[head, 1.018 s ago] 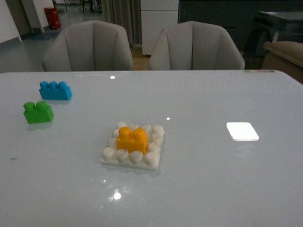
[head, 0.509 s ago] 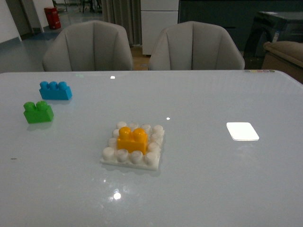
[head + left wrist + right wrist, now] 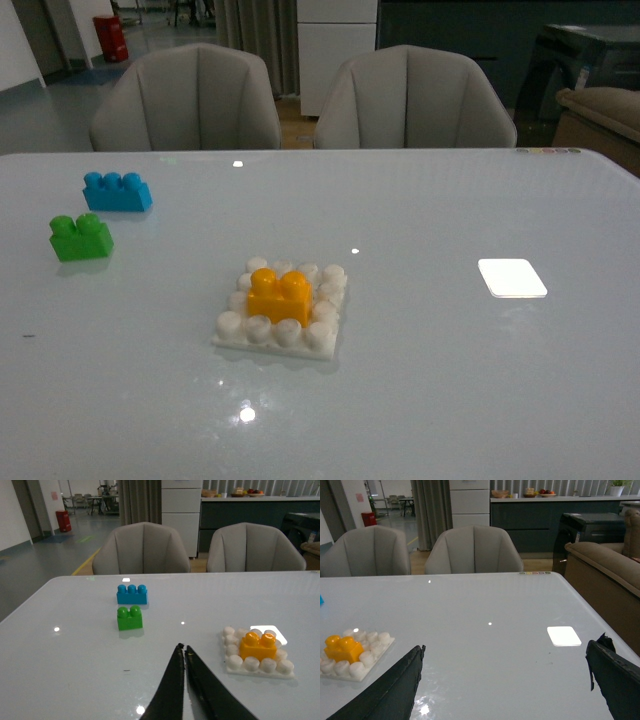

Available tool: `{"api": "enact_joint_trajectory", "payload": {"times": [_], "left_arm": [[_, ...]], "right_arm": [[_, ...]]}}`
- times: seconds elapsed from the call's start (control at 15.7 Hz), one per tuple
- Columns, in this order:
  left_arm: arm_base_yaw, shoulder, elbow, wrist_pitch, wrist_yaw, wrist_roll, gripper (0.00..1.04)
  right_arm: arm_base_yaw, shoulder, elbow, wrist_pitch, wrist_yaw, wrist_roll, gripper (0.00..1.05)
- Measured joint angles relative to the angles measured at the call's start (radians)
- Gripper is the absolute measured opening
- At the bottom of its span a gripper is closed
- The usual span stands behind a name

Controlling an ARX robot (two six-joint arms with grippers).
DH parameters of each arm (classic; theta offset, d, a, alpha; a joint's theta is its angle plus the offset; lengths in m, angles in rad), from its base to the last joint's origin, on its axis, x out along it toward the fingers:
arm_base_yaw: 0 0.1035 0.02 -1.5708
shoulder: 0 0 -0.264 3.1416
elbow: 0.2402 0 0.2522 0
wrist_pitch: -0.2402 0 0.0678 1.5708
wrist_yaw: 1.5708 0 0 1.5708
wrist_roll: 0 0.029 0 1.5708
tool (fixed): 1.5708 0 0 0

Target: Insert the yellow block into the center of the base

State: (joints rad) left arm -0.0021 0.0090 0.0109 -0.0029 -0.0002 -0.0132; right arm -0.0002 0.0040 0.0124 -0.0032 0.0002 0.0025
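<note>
Nothing has moved since the earlier frames: bricks and base sit in the same spots, no arm in front view. Yellow block [image 3: 279,295] is seated on the base [image 3: 283,333] at its center, upright, studs up, w/ white studs ringing it on all sides. Its long axis runs left-right across the front view, the two studs side by side, roughly square w/ the base edges. Base lies flat on the table [image 3: 450,380], mid-table. Green brick [image 3: 81,237] and blue brick [image 3: 117,191] sit well apart from the base, far left, blue just behind green. White patch [image 3: 512,277] lies to the right.

Left gripper [image 3: 182,648]: fingers together, tips nearly touching, holding nothing, above bare table between green brick and base. Right gripper [image 3: 505,667]: fingers wide apart, empty, base off to its left.
</note>
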Motion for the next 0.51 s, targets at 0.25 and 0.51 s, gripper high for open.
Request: {"api": "enact_joint_trajectory", "payload": {"times": [0.25,0.51], "left_arm": [[0.000,0.000,0.000,0.000,0.000,0.000,0.45],[0.000,0.000,0.000,0.000,0.000,0.000,0.83]], "right_arm": [[0.000,0.000,0.000,0.000,0.000,0.000,0.98],[0.000,0.000,0.000,0.000,0.000,0.000,0.98]]}}
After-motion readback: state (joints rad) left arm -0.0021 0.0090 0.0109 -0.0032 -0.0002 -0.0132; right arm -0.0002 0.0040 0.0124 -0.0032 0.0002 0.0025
